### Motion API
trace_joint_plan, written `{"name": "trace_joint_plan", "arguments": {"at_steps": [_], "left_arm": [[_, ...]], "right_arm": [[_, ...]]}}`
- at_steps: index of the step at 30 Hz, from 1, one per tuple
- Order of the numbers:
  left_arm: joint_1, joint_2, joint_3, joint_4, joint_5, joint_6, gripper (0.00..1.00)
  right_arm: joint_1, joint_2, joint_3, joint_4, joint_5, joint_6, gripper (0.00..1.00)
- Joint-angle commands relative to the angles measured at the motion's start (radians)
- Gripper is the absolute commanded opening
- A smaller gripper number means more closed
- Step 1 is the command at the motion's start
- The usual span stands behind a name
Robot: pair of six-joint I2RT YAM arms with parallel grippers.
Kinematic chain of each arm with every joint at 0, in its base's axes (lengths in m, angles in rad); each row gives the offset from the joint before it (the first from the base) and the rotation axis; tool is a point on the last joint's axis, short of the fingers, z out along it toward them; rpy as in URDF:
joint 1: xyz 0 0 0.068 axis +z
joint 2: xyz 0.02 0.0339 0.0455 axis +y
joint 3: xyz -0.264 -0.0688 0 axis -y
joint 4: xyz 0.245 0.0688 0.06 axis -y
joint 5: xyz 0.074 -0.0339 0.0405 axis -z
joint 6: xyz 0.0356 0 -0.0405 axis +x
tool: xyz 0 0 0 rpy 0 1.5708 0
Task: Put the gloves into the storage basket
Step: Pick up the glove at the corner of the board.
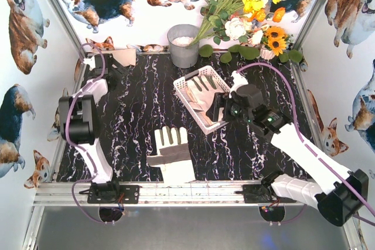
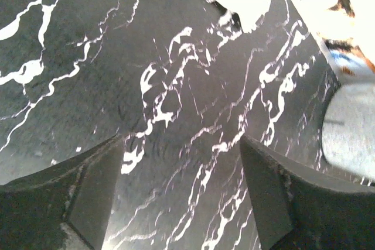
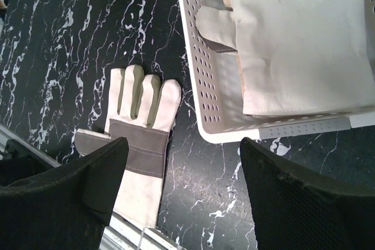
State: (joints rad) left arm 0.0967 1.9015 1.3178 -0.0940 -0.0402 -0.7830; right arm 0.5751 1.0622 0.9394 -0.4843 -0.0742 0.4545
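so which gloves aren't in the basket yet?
The glove lying flat on the table near its front edge, grey palm patch up. Another lies on the table at the back left. The other gloves lie inside the white storage basket.

Robot lab cell: 2 bolted arms (left arm (image 1: 82,120), right arm (image 1: 304,153)), aluminium frame (image 1: 193,193), corgi-print walls (image 1: 23,57).

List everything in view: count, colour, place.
gloves on the table: two, cream, one with grey patches near the front edge, one at the back left
gloves in the basket: at least one, cream, exact count unclear
storage basket: one, white perforated, centre right
bucket: one, grey, back centre
flowers: one bunch, yellow, white and orange, back right
table: one, black marbled
left gripper: one, black, open over bare table
right gripper: one, black, open, above the table by the basket
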Motion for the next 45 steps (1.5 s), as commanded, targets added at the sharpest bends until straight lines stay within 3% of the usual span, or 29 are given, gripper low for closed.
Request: {"name": "trace_joint_plan", "arguments": {"at_steps": [1, 6, 14, 22, 37, 45], "left_arm": [[0.020, 0.083, 0.080, 0.077, -0.050, -0.081, 0.71], [0.060, 0.183, 0.079, 0.262, -0.001, -0.173, 0.51], [0.099, 0.355, 0.136, 0.435, 0.014, -0.260, 0.51], [0.107, 0.481, 0.193, 0.575, -0.039, -0.345, 0.41], [0.107, 0.637, 0.356, 0.580, -0.066, -0.407, 0.36], [0.110, 0.656, 0.389, 0.546, -0.043, -0.362, 0.00]], "right_arm": [[-0.006, -0.051, -0.014, 0.020, -0.017, 0.028, 0.79], [-0.006, -0.054, 0.002, 0.016, -0.024, 0.039, 0.79], [-0.006, 0.015, 0.073, -0.020, -0.014, 0.028, 0.78], [-0.006, 0.090, 0.095, -0.012, -0.003, 0.070, 0.78], [-0.006, 0.185, 0.192, -0.035, 0.012, 0.068, 0.77], [-0.006, 0.222, 0.224, -0.032, 0.018, 0.089, 0.77]]}}
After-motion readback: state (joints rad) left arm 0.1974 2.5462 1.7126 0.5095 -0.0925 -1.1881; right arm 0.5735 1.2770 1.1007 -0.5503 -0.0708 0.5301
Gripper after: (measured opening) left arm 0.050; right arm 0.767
